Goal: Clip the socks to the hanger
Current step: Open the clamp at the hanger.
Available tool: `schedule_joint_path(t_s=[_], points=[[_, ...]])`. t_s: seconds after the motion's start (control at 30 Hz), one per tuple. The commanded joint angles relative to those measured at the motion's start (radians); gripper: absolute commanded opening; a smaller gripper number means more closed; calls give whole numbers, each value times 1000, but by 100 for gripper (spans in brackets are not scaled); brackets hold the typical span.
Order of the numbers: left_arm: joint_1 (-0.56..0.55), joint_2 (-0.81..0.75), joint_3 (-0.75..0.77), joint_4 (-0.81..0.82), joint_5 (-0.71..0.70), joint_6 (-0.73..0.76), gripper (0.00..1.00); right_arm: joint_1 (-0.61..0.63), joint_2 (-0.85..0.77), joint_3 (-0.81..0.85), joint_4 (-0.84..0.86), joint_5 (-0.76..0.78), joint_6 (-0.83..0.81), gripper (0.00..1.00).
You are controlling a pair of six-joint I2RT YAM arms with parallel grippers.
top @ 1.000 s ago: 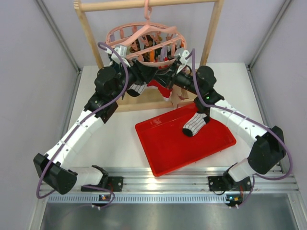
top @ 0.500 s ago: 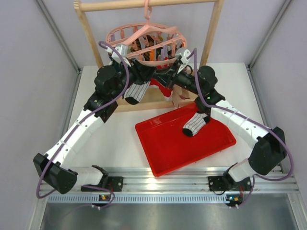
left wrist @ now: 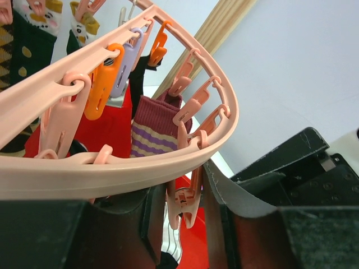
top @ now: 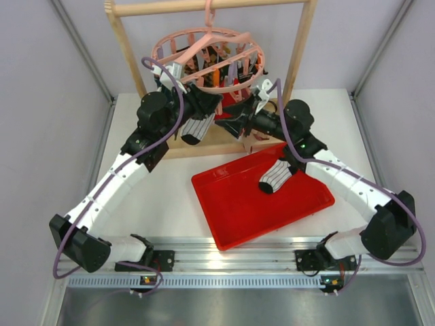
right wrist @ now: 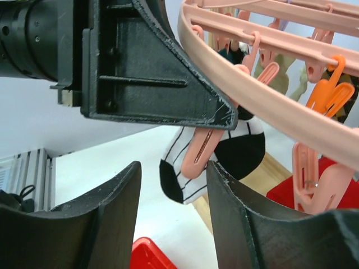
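The pink round hanger (top: 207, 58) hangs from the wooden rack. One striped sock (top: 197, 127) dangles under the hanger's near rim from a pink peg (left wrist: 188, 199); it shows again in the right wrist view as the same sock (right wrist: 188, 147) under that peg (right wrist: 200, 154). My left gripper (top: 206, 103) is shut on another, empty peg, a finger on each side (left wrist: 182, 196). My right gripper (top: 232, 122) stands open just in front of the hanging sock, holding nothing (right wrist: 173, 171). The other striped sock (top: 276, 175) lies on the red tray.
The red tray (top: 238, 217) sits near the table's middle. The wooden rack (top: 299, 47) stands at the back, its base board under the hanger. A maroon sock with purple stripes (left wrist: 154, 126) and several other socks hang from further pegs. Both arms crowd under the hanger rim (right wrist: 269, 106).
My right gripper has opened and drawn back from the empty peg. My left gripper has closed in on the peg. The hanger has swung level.
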Motion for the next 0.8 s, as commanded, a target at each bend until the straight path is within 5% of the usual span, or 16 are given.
schedule_joint_path(t_s=[0.0, 0.5, 0.6, 0.77], points=[[7, -6, 18, 28, -30, -14, 0, 4, -63, -16, -21, -22, -16, 50], [7, -24, -16, 90, 7, -40, 0, 0, 69, 134, 24, -5, 69, 45], [9, -21, -19, 101, 25, -46, 0, 0, 91, 147, 13, -5, 44, 39], [7, -22, -5, 77, 27, 0, 0, 0, 100, 151, -16, 12, -51, 10]])
